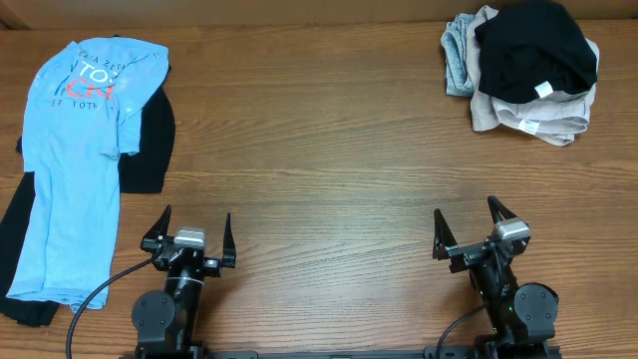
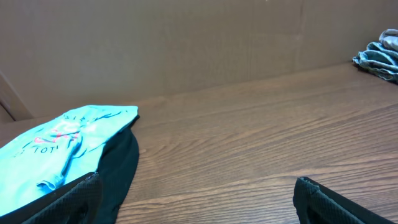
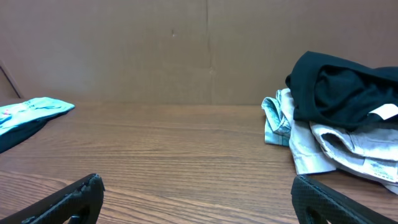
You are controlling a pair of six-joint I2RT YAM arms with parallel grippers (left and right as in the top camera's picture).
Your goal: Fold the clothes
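A light blue T-shirt (image 1: 75,150) with white and red-orange lettering lies folded lengthwise at the table's left side, on top of a plain black garment (image 1: 148,140). Both also show in the left wrist view: the T-shirt (image 2: 62,140) and the black garment (image 2: 118,168). My left gripper (image 1: 189,232) is open and empty near the front edge, right of the shirt's lower end; in its own view it (image 2: 198,196) frames bare wood. My right gripper (image 1: 469,227) is open and empty at the front right, its jaws (image 3: 198,193) over bare wood.
A pile of clothes sits at the back right: a black garment (image 1: 533,45) on top, a beige one (image 1: 528,115) below, a grey-blue one (image 1: 459,55) at its left. The pile shows in the right wrist view (image 3: 336,118). A cardboard wall (image 3: 186,50) backs the wooden table (image 1: 319,170).
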